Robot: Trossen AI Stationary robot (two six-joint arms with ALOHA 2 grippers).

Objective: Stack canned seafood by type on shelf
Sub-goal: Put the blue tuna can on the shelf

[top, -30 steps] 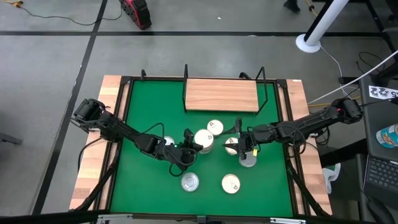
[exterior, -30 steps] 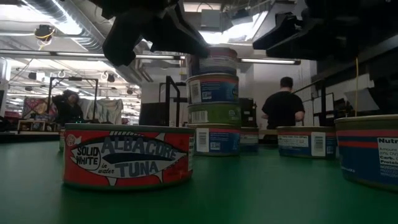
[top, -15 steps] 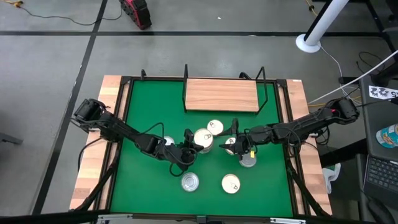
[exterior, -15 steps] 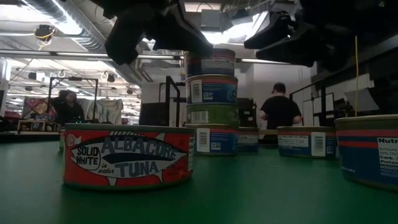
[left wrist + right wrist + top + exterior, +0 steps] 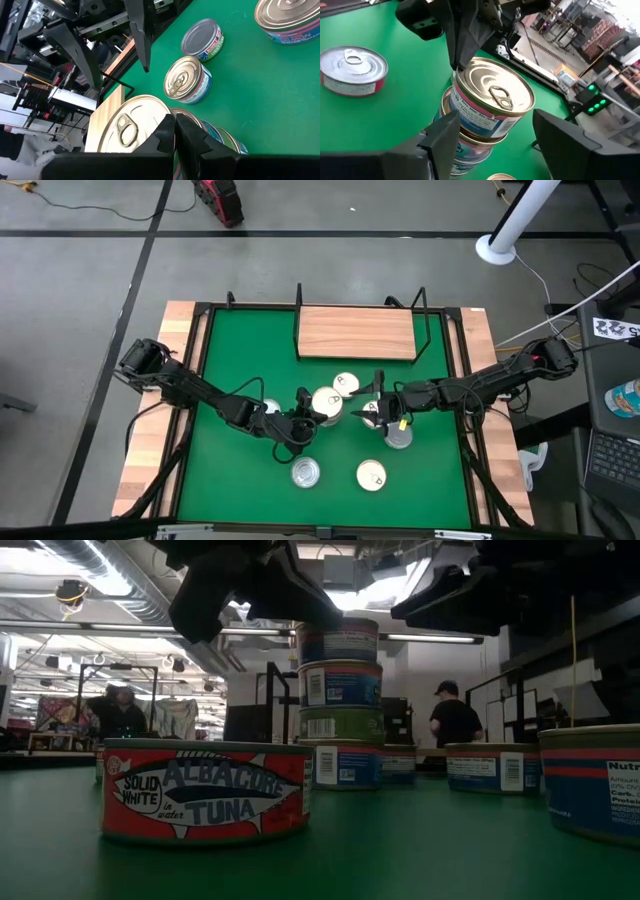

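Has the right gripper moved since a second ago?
Yes. The right gripper has shifted left, toward the stacked cans and away from the table's right plank.

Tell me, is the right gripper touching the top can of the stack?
Apart. In the low view, the bright room behind shows between the open right gripper and the top can, so a plain gap separates them.

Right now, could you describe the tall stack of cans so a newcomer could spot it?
Start at the wooden shelf at the green table's far edge. Just in front of it, mid-table, stands the stack of cans. It alone rises several tins high; the other cans sit lower.
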